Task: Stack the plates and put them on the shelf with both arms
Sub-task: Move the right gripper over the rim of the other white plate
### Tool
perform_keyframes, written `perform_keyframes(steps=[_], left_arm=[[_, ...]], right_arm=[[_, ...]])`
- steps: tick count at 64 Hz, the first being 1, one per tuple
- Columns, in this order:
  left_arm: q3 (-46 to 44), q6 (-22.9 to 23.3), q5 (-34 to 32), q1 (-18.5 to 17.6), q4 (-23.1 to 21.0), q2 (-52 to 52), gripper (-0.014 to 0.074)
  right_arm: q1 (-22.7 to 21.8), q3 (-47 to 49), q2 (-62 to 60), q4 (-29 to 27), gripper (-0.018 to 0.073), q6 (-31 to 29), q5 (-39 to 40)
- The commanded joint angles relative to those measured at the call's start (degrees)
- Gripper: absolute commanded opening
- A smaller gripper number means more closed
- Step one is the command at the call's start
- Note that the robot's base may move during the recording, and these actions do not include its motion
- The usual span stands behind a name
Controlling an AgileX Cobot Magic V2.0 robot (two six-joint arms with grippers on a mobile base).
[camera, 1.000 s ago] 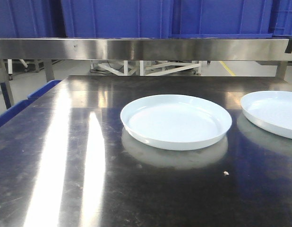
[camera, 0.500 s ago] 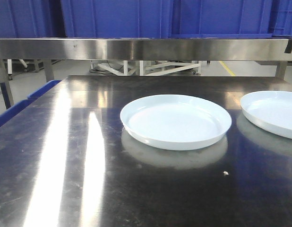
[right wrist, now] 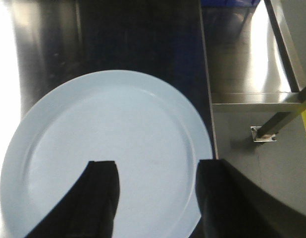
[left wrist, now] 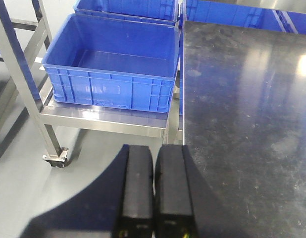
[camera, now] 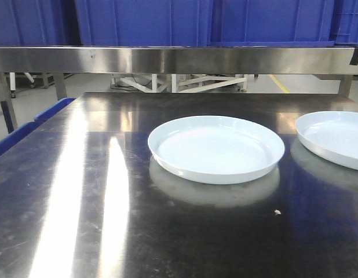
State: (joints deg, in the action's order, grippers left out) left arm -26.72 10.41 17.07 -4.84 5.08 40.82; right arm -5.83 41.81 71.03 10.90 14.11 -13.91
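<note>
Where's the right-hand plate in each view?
Front: right-hand plate at the right edge, cropped, on the dark tabletop.
Left wrist: not in it; tabletop on the right, blue crate left.
Right wrist: probably that plate, filling the lower left, by the table's edge.
Shared landmark: the dark tabletop.

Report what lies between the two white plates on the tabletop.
Nothing: in the front view, only bare dark steel tabletop separates the central white round plate from the white plate at the right edge.
</note>
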Motion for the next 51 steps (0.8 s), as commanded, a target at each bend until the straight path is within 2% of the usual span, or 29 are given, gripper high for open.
perform_keyframes(steps=[1,17,51], left_arm=[[-1.7,0.4,-4.7,0.0,0.2,-0.2,0.0087],[-1.7,0.4,-4.7,0.0,0.2,-0.2,0.0087],[-1.7,0.4,-4.7,0.0,0.2,-0.2,0.0087]], right_arm=[[-2.9,5.5,2.8,1.3,0.0460,-0.4,3.6],[-6.9,12.3,11.9,1.3,0.0460,-0.4,1.0],[-6.9,13.2,18.9,2.5,0.0460,-0.4,0.9]])
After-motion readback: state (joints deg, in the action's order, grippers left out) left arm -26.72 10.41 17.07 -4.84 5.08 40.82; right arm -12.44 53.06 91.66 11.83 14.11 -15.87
